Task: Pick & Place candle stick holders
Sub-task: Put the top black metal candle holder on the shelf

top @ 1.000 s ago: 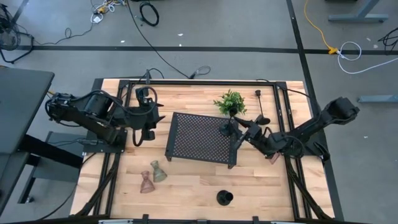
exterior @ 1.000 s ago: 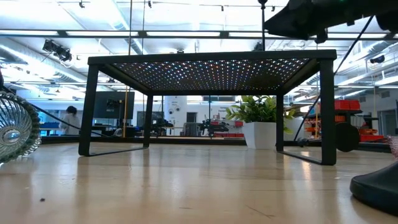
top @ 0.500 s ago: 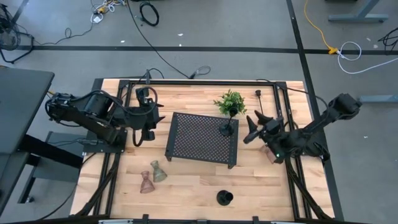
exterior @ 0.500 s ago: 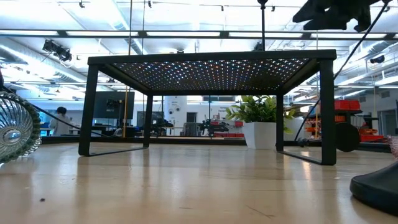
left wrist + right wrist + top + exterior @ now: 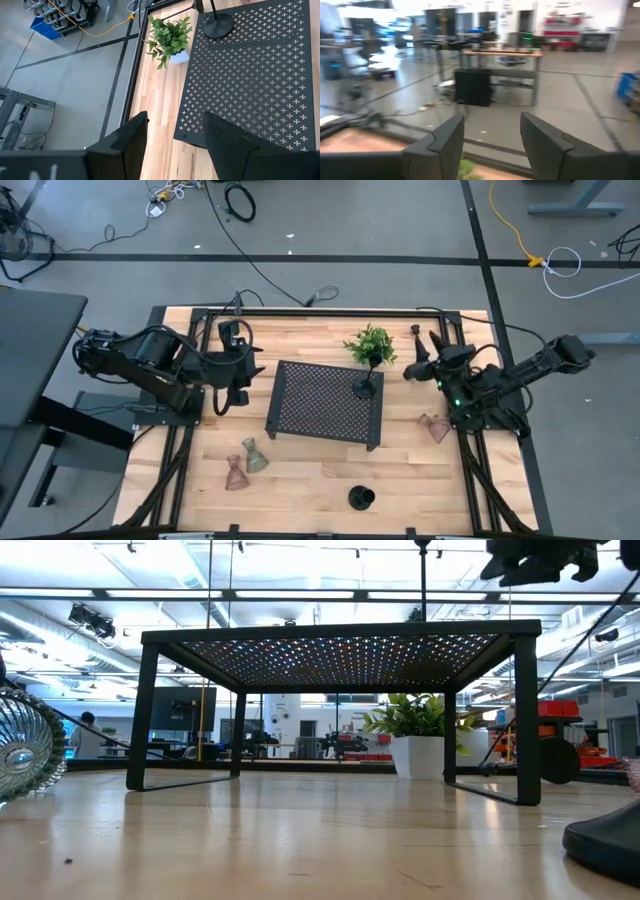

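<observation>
A short black cup holder (image 5: 361, 498) is seen standing near the front edge of the bench (image 5: 300, 480), about midway along it. Farther in, toward the front left corner, a pinkish glass holder (image 5: 235, 473) and a greenish glass holder (image 5: 254, 456) are found just beside each other. Another translucent pinkish-brown glass holder (image 5: 434, 426) is placed close to the right edge.

At the bench's middle a black perforated tray (image 5: 325, 402) is raised on legs, and a black stemmed holder (image 5: 365, 385) is stood on its far right corner; its round base (image 5: 218, 25) is shown in the left wrist view. Behind that corner a green leafy plant (image 5: 370, 343) is set in a white pot. Near the far right corner a second thin black stemmed holder (image 5: 418, 352) is stood upright on the bench.

The left tool (image 5: 238, 370) is held beside the tray's left side, its fingers (image 5: 131, 140) parted and nothing between them. The right tool (image 5: 425, 358) is raised above the bench near the far stemmed holder, its fingers (image 5: 447, 140) spread apart and empty.
</observation>
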Action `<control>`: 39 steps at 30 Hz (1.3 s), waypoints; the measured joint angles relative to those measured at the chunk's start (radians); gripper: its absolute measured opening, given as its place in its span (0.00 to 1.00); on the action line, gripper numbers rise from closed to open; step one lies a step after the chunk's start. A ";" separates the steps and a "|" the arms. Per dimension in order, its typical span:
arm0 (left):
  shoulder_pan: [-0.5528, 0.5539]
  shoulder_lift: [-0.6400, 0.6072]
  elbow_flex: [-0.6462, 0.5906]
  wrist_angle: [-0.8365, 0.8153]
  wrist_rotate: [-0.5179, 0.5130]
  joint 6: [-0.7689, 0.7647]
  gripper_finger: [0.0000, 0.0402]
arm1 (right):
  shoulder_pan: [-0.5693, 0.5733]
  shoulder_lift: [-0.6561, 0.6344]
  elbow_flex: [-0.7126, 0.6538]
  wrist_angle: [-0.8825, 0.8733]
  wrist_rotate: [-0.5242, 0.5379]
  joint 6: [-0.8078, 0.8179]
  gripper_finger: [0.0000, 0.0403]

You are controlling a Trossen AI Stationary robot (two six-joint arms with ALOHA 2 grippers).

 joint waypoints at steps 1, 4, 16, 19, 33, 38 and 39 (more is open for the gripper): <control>0.000 0.000 0.000 0.000 0.000 0.000 0.48 | -0.023 -0.005 0.000 -0.005 0.001 0.003 0.48; 0.000 0.000 0.000 0.000 0.000 0.000 0.48 | -0.092 -0.006 0.000 -0.020 0.001 0.004 0.48; 0.000 0.000 0.000 0.001 0.000 0.000 0.48 | -0.291 0.009 0.005 -0.066 -0.032 0.105 0.48; 0.000 0.000 0.000 0.001 0.000 0.000 0.48 | -0.269 0.039 0.037 -0.194 -0.237 0.298 0.48; 0.003 0.000 0.000 0.002 0.000 -0.001 0.48 | -0.833 0.089 0.467 -1.983 -0.799 1.287 0.48; 0.007 0.000 0.000 0.002 0.000 -0.001 0.48 | -0.926 0.097 0.451 -2.171 -1.018 1.352 0.48; 0.007 0.000 0.000 0.002 0.000 -0.001 0.48 | -0.939 0.100 0.438 -2.176 -1.046 1.355 0.48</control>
